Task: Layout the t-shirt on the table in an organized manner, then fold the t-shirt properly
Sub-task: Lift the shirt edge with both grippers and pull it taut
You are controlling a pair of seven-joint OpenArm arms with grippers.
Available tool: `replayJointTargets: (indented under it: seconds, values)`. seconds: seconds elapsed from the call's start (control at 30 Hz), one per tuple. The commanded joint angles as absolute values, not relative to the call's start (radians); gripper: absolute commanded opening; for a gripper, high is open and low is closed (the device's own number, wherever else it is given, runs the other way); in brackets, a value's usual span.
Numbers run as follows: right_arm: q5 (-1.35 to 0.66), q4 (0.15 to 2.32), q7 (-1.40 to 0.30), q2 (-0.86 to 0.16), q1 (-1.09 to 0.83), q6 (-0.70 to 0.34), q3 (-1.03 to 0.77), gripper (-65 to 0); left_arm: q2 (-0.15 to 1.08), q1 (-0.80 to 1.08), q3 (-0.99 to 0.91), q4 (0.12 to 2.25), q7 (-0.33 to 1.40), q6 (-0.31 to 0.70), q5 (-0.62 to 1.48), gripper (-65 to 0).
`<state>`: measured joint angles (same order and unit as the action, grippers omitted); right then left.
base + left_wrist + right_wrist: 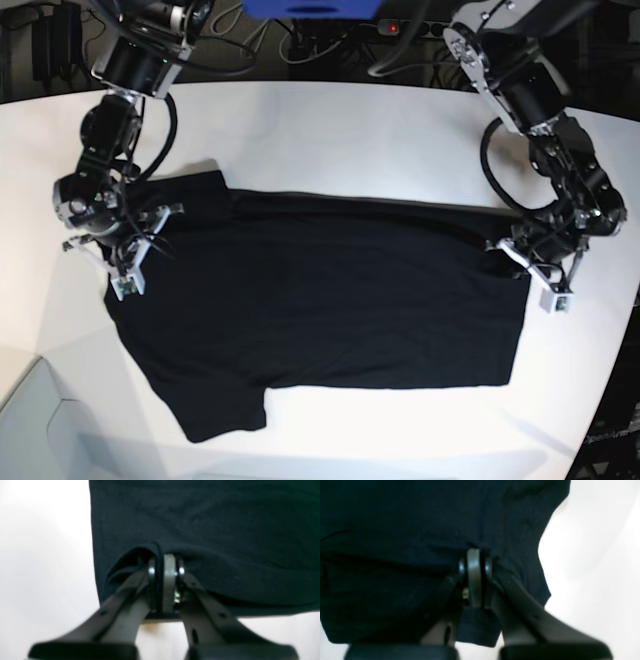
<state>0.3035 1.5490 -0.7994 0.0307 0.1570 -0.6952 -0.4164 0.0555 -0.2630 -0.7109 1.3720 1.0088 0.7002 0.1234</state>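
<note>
The black t-shirt (330, 290) lies spread sideways on the white table (330, 130), sleeves toward the left and hem toward the right. In the base view my left gripper (510, 248) is at the shirt's right edge. The left wrist view shows that gripper (165, 580) shut on a pinch of the t-shirt's (212, 530) hem, lifting a small fold. My right gripper (148, 242) is at the shirt's left end between the sleeves. In the right wrist view it (475, 577) is shut on the t-shirt's (407, 530) cloth.
Cables and a power strip (400, 28) run along the table's far edge, beside a blue object (310, 8). The table's curved front edge (40, 360) drops off at the lower left. Bare white tabletop surrounds the shirt.
</note>
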Motion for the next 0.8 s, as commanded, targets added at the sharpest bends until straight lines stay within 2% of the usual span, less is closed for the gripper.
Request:
replayJointTargets:
  seconds: [0.0, 0.2, 0.77]
  values:
    - [0.297, 1.566, -0.779, 0.024, 0.18, -0.698, -0.417, -65.0, 0.067, -0.288, -0.71, 1.371, 0.978, 0.698, 0.142, -64.9]
    - [0.295, 1.564, -0.773, 0.024, 0.197, -0.698, -0.414, -65.0, 0.09, -0.286, -0.711, 1.285, 0.905, 0.698, 0.148, -64.9]
    - [0.297, 1.495, -0.771, 0.024, 0.22, -0.698, -0.418, -65.0, 0.099, -0.329, -0.733, 1.247, 0.886, 0.698, 0.143, -64.9]
